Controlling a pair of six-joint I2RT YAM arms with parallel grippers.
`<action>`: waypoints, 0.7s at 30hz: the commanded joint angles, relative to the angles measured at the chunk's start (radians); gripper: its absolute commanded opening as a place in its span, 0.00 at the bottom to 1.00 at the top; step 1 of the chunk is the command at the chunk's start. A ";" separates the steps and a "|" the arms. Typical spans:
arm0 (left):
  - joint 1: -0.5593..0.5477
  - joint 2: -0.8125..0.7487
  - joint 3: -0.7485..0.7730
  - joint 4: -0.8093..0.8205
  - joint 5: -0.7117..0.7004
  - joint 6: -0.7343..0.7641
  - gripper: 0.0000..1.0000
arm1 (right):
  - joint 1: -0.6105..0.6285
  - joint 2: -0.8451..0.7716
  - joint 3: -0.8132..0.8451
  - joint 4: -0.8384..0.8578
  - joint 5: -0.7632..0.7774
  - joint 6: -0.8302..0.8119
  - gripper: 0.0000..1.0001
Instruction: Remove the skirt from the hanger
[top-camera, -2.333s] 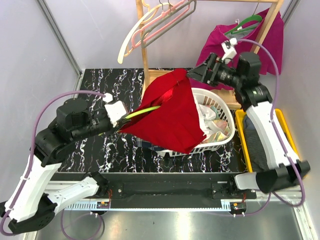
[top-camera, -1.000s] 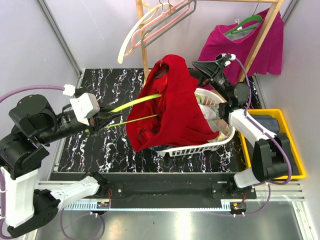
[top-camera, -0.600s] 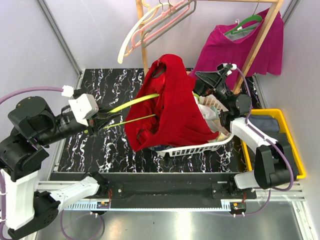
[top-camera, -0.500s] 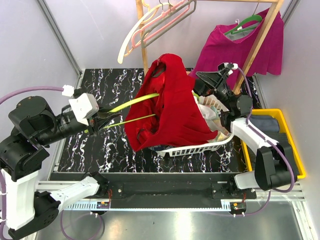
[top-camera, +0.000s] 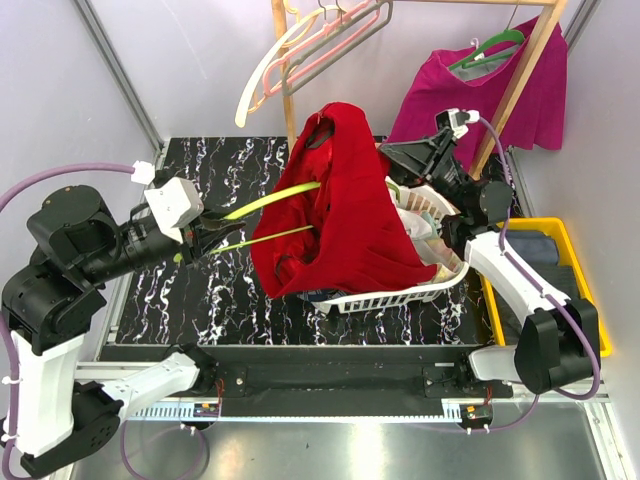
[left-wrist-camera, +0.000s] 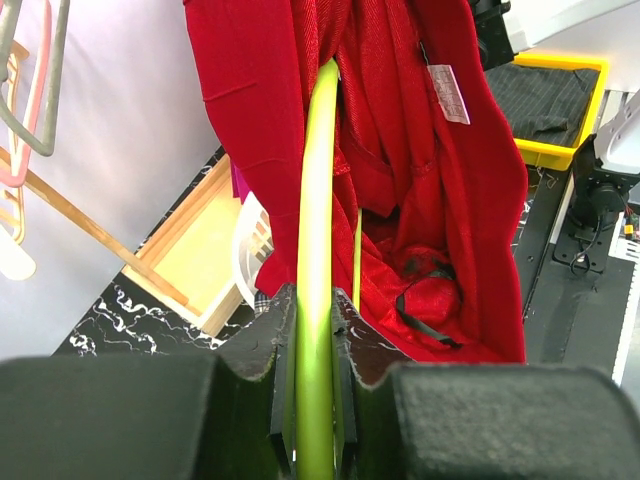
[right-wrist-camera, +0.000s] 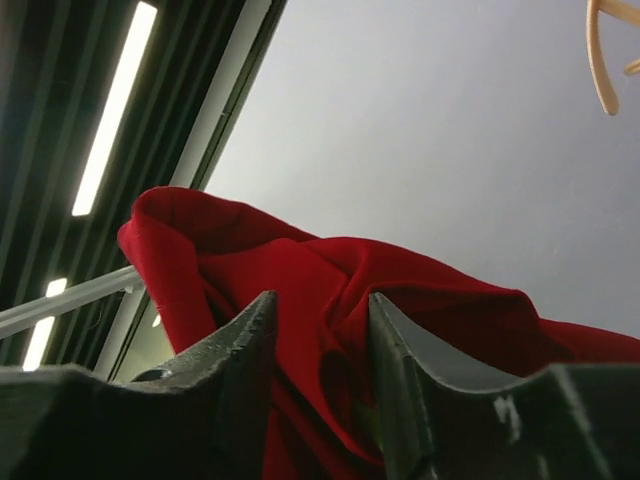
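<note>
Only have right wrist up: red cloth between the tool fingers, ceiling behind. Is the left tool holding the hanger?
Observer: Yes. The left wrist view shows the left tool shut on the green hanger.
Operator: Skirt off it yet?
Observer: No. In the top view both green hanger arms run inside the red skirt.
Operator: What's under the skirt?
Observer: A white laundry basket. From the top view the skirt covers its left part.

Red skirt, lime-grn hanger
</note>
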 joint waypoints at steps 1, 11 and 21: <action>0.009 -0.015 0.023 0.226 0.028 -0.016 0.00 | 0.030 0.000 0.057 -0.079 -0.055 -0.056 0.44; 0.019 -0.016 0.026 0.234 0.034 -0.026 0.00 | 0.030 -0.041 0.113 -0.293 -0.063 -0.208 0.00; 0.023 -0.091 -0.087 0.213 0.041 -0.016 0.00 | -0.192 0.055 0.957 -0.966 -0.002 -0.659 0.00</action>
